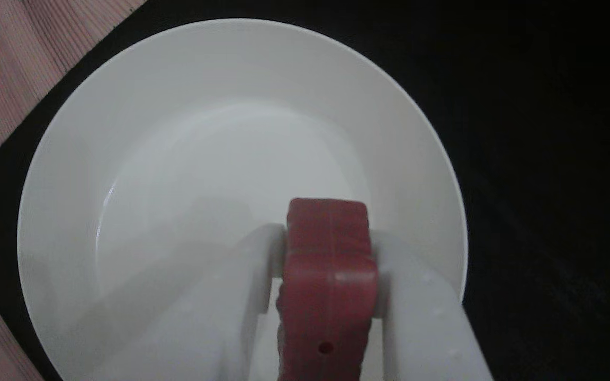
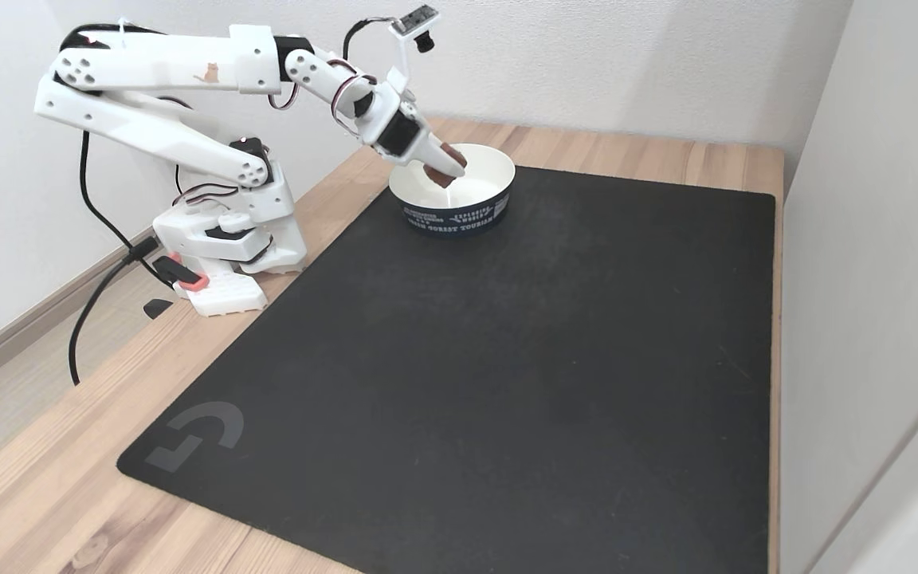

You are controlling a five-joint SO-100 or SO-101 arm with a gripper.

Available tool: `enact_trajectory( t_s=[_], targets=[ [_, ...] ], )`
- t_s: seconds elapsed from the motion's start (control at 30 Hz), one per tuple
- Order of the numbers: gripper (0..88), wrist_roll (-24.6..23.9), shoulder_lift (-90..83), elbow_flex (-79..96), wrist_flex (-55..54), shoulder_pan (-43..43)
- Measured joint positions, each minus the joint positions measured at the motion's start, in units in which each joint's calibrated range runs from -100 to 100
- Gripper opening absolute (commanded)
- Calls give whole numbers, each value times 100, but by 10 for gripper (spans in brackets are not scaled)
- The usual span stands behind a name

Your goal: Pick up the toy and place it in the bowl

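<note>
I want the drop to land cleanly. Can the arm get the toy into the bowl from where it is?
Probably yes. The gripper holds the toy between its fingers above the open bowl, inside the rim, with nothing in the way.

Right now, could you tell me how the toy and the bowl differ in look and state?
The toy is red-pink and blocky with ridged sides; the bowl is white, round and smooth. The toy is far smaller than the bowl. The toy is clamped in the gripper above the bowl, which rests on the black mat.
</note>
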Motion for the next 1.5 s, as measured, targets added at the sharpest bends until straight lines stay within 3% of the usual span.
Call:
enact_trajectory(
  t_s=[0.27,0.4,0.63,0.93,0.97,1.1,1.13,1.3,1.5],
  targets=[
    [169,0,0,19,0,8],
    [14,0,0,19,0,8],
    [26,98,-167,9,0,250],
    [26,1452,-758,-217,-709,1748],
    [26,1941,-908,-227,-912,2206],
    [30,2811,-1191,-227,-1064,2788],
    [30,3212,-1357,-104,-1081,2946],
    [31,3887,-2223,765,-1089,3246],
    [27,3990,-3447,1956,-1089,3329]
  ],
)
